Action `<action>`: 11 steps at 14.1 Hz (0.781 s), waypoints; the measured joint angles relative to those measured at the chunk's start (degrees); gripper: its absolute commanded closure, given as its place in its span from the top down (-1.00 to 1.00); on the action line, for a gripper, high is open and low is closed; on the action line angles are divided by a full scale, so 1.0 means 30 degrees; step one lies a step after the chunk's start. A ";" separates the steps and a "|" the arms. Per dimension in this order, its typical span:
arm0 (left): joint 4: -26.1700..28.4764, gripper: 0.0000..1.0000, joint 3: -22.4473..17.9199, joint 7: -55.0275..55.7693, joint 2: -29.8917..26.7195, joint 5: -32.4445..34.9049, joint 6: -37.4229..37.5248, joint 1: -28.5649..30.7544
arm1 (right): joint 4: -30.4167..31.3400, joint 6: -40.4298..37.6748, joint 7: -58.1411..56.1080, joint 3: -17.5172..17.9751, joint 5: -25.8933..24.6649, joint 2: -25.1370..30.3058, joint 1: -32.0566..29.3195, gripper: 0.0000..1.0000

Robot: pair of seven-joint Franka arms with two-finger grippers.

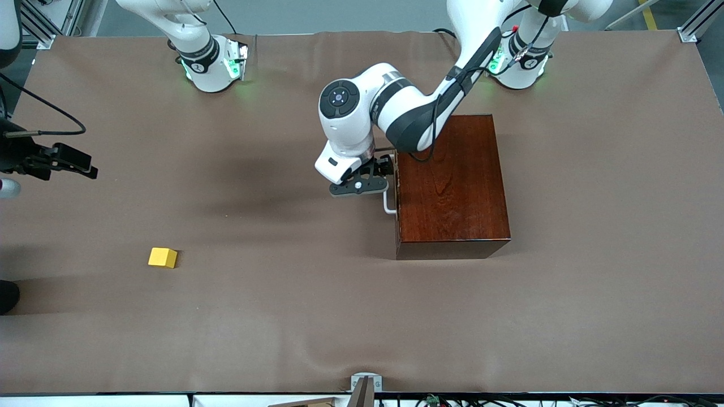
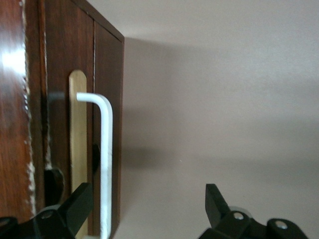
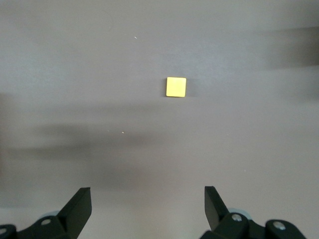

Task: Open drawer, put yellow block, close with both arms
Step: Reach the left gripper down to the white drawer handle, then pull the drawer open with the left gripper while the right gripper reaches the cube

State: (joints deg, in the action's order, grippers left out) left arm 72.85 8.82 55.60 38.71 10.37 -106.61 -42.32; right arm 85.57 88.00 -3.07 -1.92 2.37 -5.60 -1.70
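Front view: high, facing the arm bases, covering the whole table [image 1: 283, 339]. Left wrist view – close on the drawer [image 2: 107, 149] front. Right wrist view looks down on the yellow block [image 3: 176, 87] – shared with front.

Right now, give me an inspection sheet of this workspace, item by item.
Surface: brown cloth-covered table, slightly wrinkled.
Job's things: drawer shut in the dark wooden box; white handle sticks out. Yellow block lies alone on the cloth toward the right arm's end, nearer the front camera than the box.
Clutter: nothing seen.
Grippers: left claw open at the drawer front, its fingers on either side of the handle, not closed on it. Right claw open, holding nothing, up over the cloth with the block in its view.
Cables: black cable along the left arm.
Surroundings: aluminium frame posts at the table corners.
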 measured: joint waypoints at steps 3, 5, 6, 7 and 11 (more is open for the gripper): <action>0.0045 1.00 0.0001 -0.0162 0.0278 0.0507 0.0057 -0.0034 | -0.0157 -0.0074 -0.0001 -0.0066 -0.0401 0.0579 -0.0039 1.00; 0.0090 1.00 0.0004 -0.0175 0.0557 0.0655 0.0118 -0.0099 | -0.0159 -0.0051 -0.0004 -0.0003 -0.0401 0.0739 0.0003 1.00; 0.0112 1.00 0.0005 -0.0176 0.0725 0.0673 0.0216 -0.0164 | -0.0156 -0.0054 -0.0007 0.0090 -0.0403 0.0734 0.0059 1.00; 0.0128 1.00 0.0006 -0.0176 0.0906 0.0681 0.0306 -0.0232 | -0.0171 -0.0057 -0.0007 0.0217 -0.0418 0.0737 0.0174 1.00; 0.0150 1.00 0.0006 -0.0176 0.1539 0.1051 0.0408 -0.0459 | -0.0153 -0.0097 0.0034 0.0415 -0.0505 0.0636 0.0754 1.00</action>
State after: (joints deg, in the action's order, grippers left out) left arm 73.30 8.84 55.07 43.33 13.52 -105.38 -43.70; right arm 85.12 87.70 -2.96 -0.67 0.86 -3.70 0.57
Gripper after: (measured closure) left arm 0.000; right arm 0.000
